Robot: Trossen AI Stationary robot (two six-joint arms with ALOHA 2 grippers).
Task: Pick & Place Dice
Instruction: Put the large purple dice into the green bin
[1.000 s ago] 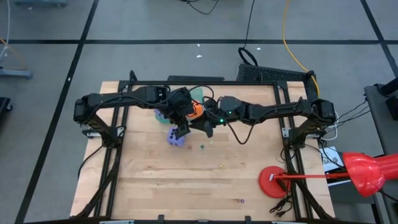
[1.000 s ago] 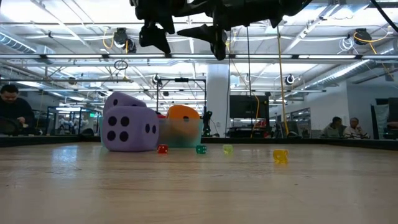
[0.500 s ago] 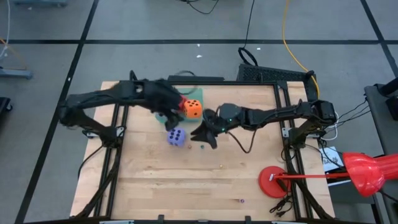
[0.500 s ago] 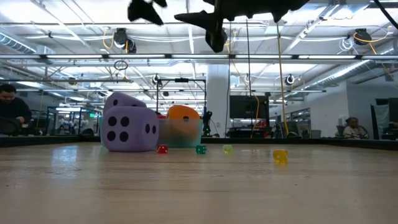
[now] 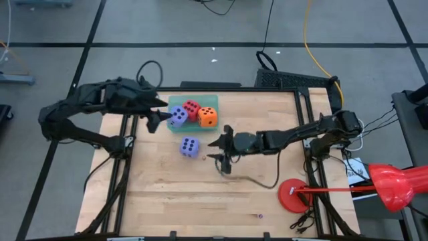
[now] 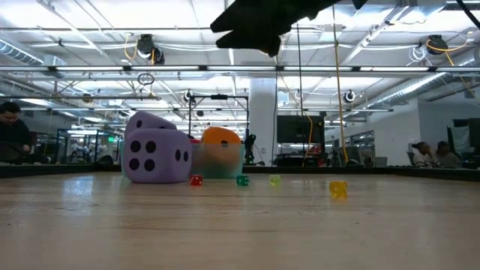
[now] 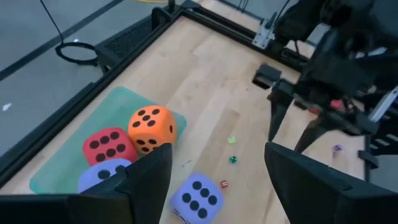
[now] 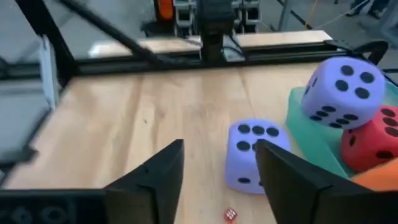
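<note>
The orange die [image 5: 208, 118], the red die [image 5: 191, 109] and one purple die [image 5: 177, 116] lie on the green tray [image 5: 212, 102] at the far side of the wooden surface [image 5: 160, 187]. The three touch one another. The second purple die [image 5: 189, 146] lies on the bare wood, just beside the tray.

The left end effector [image 5: 155, 118] is high in the air, well above the dice; its fingers are apart and hold nothing. The right end effector [image 5: 224, 148] is above the middle of the surface, right of the loose purple die; its fingers are also apart and empty.

A few tiny coloured dice [image 6: 242, 180] lie on the wood near the loose die.
</note>
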